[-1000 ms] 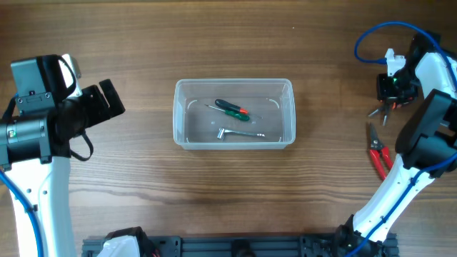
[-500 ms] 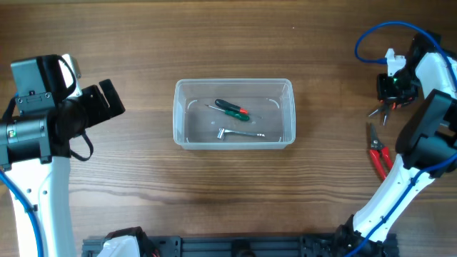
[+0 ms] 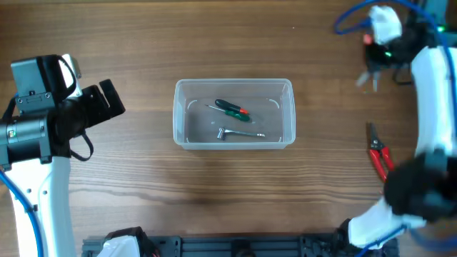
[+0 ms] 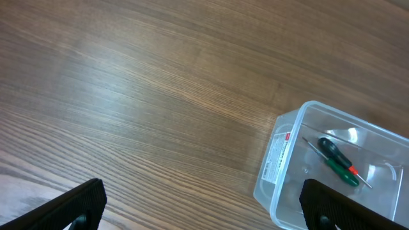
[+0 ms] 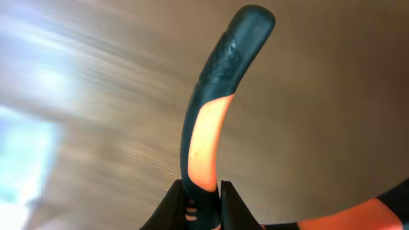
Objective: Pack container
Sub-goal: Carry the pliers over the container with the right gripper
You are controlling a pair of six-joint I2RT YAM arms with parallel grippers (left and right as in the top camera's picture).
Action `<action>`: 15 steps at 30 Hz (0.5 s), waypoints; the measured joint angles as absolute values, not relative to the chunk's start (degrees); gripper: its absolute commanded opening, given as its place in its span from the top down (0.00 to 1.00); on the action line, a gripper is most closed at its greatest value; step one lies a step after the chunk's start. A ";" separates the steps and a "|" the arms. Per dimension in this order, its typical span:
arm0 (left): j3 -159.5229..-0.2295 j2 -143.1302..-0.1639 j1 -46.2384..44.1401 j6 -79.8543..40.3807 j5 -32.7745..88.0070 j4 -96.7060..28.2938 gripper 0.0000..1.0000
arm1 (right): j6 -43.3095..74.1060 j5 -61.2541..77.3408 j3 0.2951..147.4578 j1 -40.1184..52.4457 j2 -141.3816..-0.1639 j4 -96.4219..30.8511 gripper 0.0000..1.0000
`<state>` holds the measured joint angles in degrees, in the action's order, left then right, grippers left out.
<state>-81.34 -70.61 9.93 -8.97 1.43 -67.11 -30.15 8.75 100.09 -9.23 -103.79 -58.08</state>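
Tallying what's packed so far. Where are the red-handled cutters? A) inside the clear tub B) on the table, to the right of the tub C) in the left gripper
B: the red-handled cutters lie on the table, well clear of the container and off to its right.

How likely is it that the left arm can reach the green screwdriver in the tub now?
Probably yes. The tub has no lid, the screwdriver lies uncovered, the jaws of the left arm are open, and nothing stands between them.
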 measured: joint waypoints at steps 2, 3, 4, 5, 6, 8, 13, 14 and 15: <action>-81.34 -70.61 9.93 -8.97 1.41 -67.11 0.00 | -38.02 10.61 101.32 3.97 -95.15 -60.34 0.96; -81.34 -70.61 9.93 -8.95 1.43 -67.13 0.00 | -40.71 11.44 101.56 9.45 -93.41 -60.93 0.96; -81.34 -70.61 9.93 -8.97 1.43 -67.11 0.00 | -44.01 11.88 101.69 15.77 -92.40 -61.78 0.96; -81.34 -70.61 9.93 -8.95 1.43 -67.13 0.00 | -46.44 12.23 101.69 20.71 -92.44 -62.15 0.96; -81.34 -70.61 9.93 -8.97 1.43 -67.16 0.00 | -49.06 12.56 101.67 25.91 -93.47 -62.33 0.96; -81.34 -70.61 9.93 -8.97 1.43 -67.13 0.00 | -52.77 12.93 101.67 32.91 -97.12 -62.39 0.96; -81.34 -70.61 9.93 -8.97 1.43 -67.16 0.00 | -55.68 12.97 101.58 39.83 -111.90 -63.33 0.96; -81.34 -70.61 9.93 -8.97 1.43 -67.16 0.00 | -55.70 13.06 101.58 40.49 -114.96 -63.29 0.96; -81.34 -70.61 9.93 -8.97 1.43 -67.16 0.00 | -55.64 13.15 101.47 41.25 -119.26 -63.13 0.96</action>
